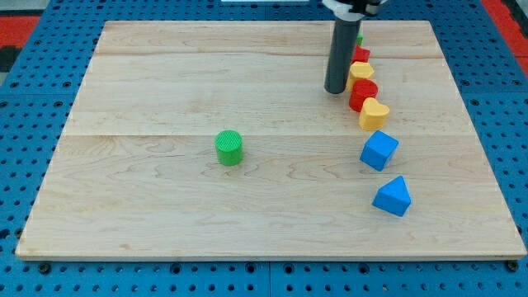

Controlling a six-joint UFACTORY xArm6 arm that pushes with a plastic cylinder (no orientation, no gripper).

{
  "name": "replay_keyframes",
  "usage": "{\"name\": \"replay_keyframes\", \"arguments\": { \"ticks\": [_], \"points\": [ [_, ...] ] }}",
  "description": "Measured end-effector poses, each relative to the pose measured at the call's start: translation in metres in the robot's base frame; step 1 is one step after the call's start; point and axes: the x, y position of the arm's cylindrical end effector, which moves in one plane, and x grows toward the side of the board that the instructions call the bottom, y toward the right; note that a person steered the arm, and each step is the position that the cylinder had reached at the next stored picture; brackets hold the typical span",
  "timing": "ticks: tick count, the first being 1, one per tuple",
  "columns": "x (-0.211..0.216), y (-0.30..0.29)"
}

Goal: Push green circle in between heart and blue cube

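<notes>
- Meanwhile, on the pale wooden tabletop (165,82), my tip (336,91) rests near the view's top right, just left of a column of small blocks.
- No claw is fitted to this arm; it ends in a plain dark rod, so nothing is grasped or released.
- The green circle (229,148) stands alone near the board's middle, well apart from my tip and from every other block.
- The yellow heart (374,114) sits at the lower end of the column, touching a red block (363,94) above it.
- The blue cube (379,150) lies just below the heart, with a narrow gap between them.
- A blue triangular block (393,196) sits below the cube, toward the view's bottom right.
- Higher in the column, another yellow block (360,72) and a second red block (361,54) show; a green block at the top is mostly hidden by the rod.
</notes>
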Motion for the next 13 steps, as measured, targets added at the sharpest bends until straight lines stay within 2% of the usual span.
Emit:
{"name": "replay_keyframes", "arguments": {
  "ticks": [2, 3, 4, 6, 7, 8, 9, 10, 11, 13],
  "points": [
    [0.069, -0.062],
    [0.137, -0.027],
    [0.157, -0.100],
    [0.061, -0.123],
    [0.107, -0.117],
    [0.144, -0.142],
    [0.142, -0.188],
    [0.111, -0.175],
    [0.104, -0.154],
    [0.106, -0.174]
  ]
}}
